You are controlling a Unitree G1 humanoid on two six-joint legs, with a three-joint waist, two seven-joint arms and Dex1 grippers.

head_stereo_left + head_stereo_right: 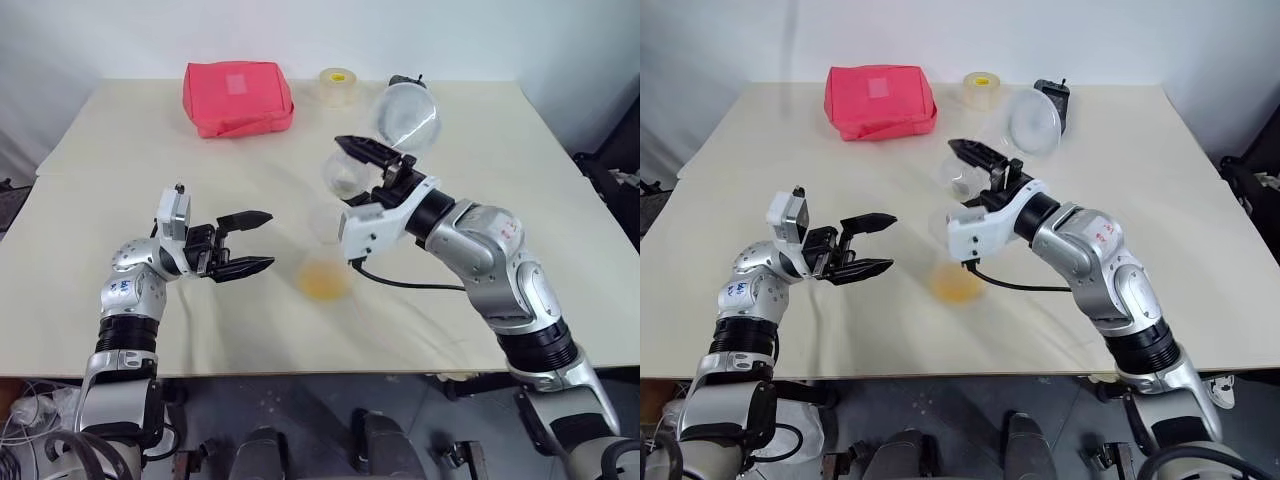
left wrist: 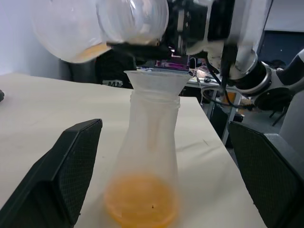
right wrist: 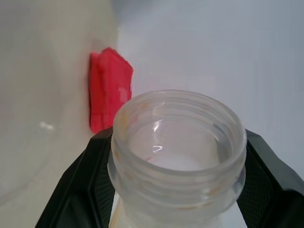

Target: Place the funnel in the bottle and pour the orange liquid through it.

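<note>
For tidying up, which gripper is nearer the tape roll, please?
Right: the right gripper, gripping a clear jar, hovers short of the tape roll; the left gripper sits far nearer the robot.

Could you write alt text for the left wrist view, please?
A translucent bottle stands on the table with a funnel in its neck and orange liquid pooled at the bottom. The open left pincer flanks it.

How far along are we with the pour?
Done: the funnel sits in the bottle neck, and orange liquid pools in its base. In hand: the right gripper, jaws shut on the clear round container, tips it above the funnel; a trace of orange shows inside. The left gripper is open beside the bottle. Left: set the container down.
</note>
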